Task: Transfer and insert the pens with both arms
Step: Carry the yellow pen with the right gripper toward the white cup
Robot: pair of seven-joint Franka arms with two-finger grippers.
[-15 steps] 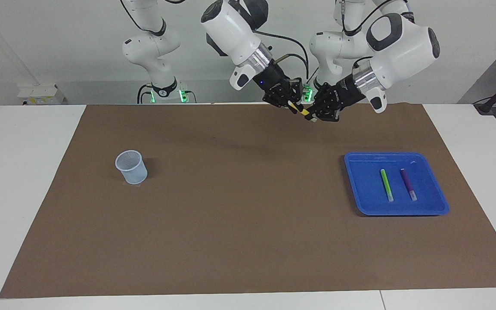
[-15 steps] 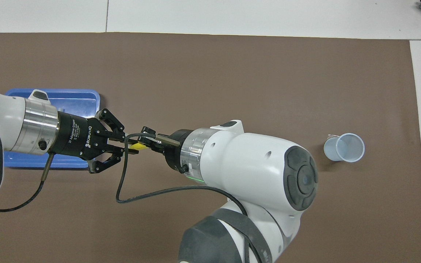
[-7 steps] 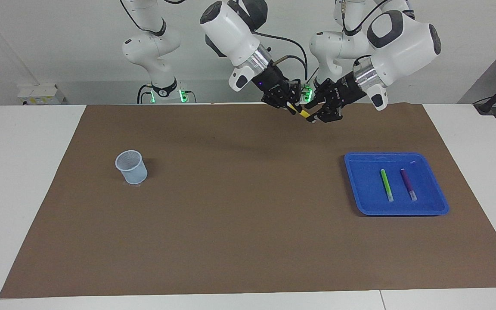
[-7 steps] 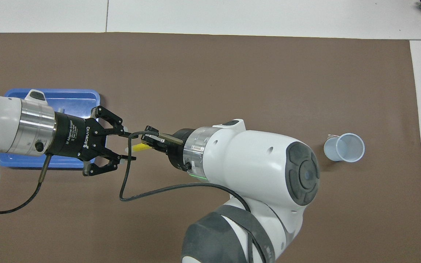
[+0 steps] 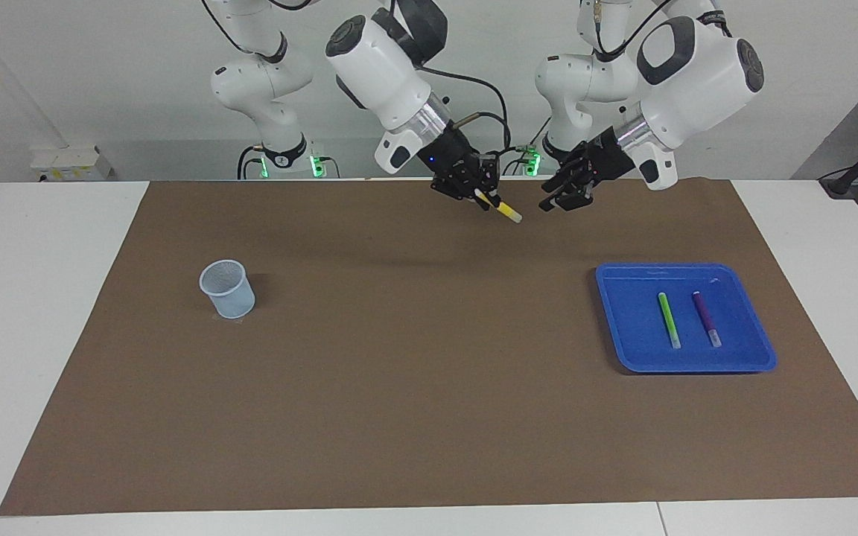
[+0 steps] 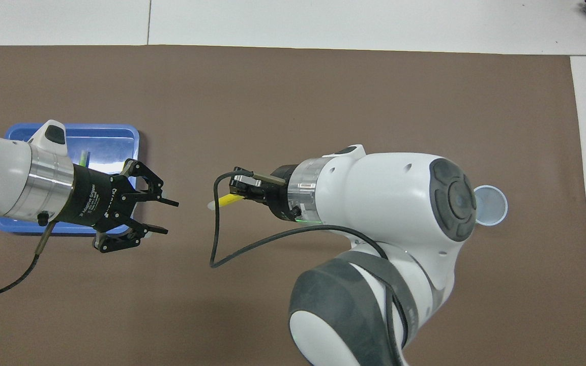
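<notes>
Two white arms raised over the robots' edge of a brown mat (image 5: 399,357) laid on a white table (image 5: 49,298), in front of a pale wall (image 5: 101,74). Right gripper (image 5: 482,196) clamped on the yellow pen (image 5: 502,209), pale end sticking out toward the left gripper (image 5: 559,201), tilted down over bare mat. Left gripper with fingers (image 6: 170,202) apart, holding nothing, just beside the pen's free tip but clear of it. Below the left gripper and farther out from the robots, a blue tray (image 5: 623,350) with the green pen (image 5: 669,318) and the purple pen (image 5: 705,316) lying side by side, apart, pale ends pointing away from the robots. Well away from the right gripper, toward the right arm's end of the table, a small pale mesh cup (image 5: 227,288) standing upright on the mat. The same two arms' bases with green lights at the back.
</notes>
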